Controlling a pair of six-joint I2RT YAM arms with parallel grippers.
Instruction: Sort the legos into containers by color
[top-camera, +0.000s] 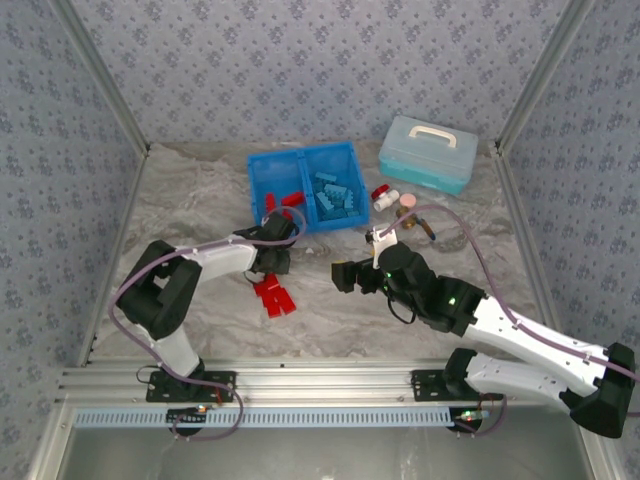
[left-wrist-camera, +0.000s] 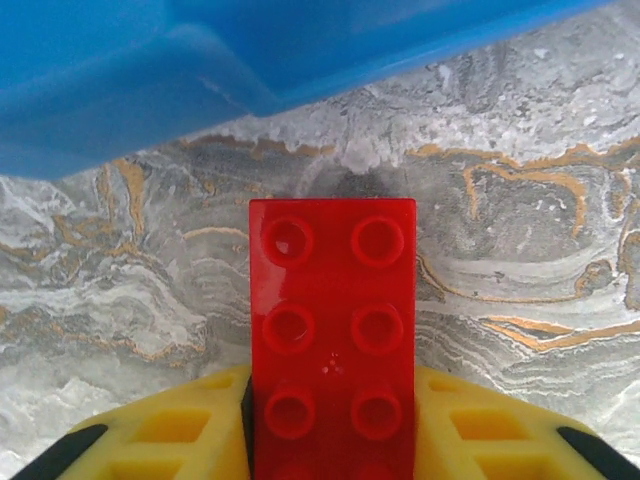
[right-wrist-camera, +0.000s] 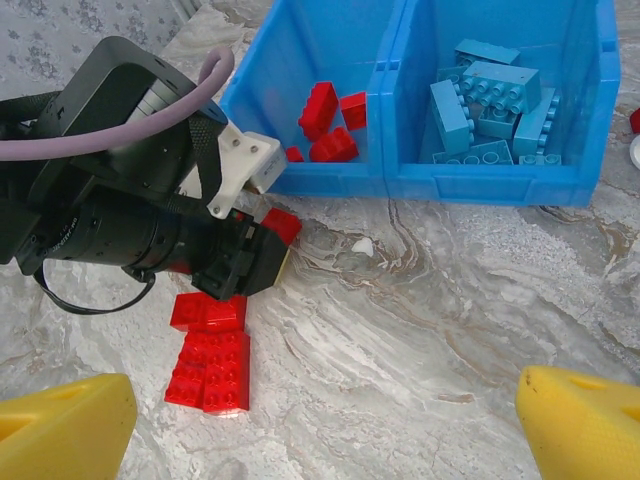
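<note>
Legos in light blue (right-wrist-camera: 485, 95) — every one visible — lie heaped in the right compartment (right-wrist-camera: 592, 100) of the blue bin (right-wrist-camera: 480, 185). On that evidence, this colour is complete.

Red is partly sorted. A few red legos (right-wrist-camera: 328, 125) lie in the left compartment (right-wrist-camera: 290, 60), toward its near end; the far part of its floor is bare. A small cluster of red legos (right-wrist-camera: 212, 360) lies on the worktop (right-wrist-camera: 450, 320), the pieces touching one another, near the bin's front wall but apart from it. The exact count in the cluster cannot be told.

One further red lego (left-wrist-camera: 332, 330) is clenched between the yellow fingers of the left hand (left-wrist-camera: 332, 435), studs facing the wrist camera. It sits just outside the bin's front wall, on the left-compartment side. Whether it is lifted clear of the worktop cannot be told.

The right hand (right-wrist-camera: 320, 430) is released — fingers spread wide, nothing between them — and hovers over bare worktop in front of the bin.

Estimated progress: well past halfway. Left to do: deposit the held lego in the left compartment, then transfer the cluster the same way.
</note>
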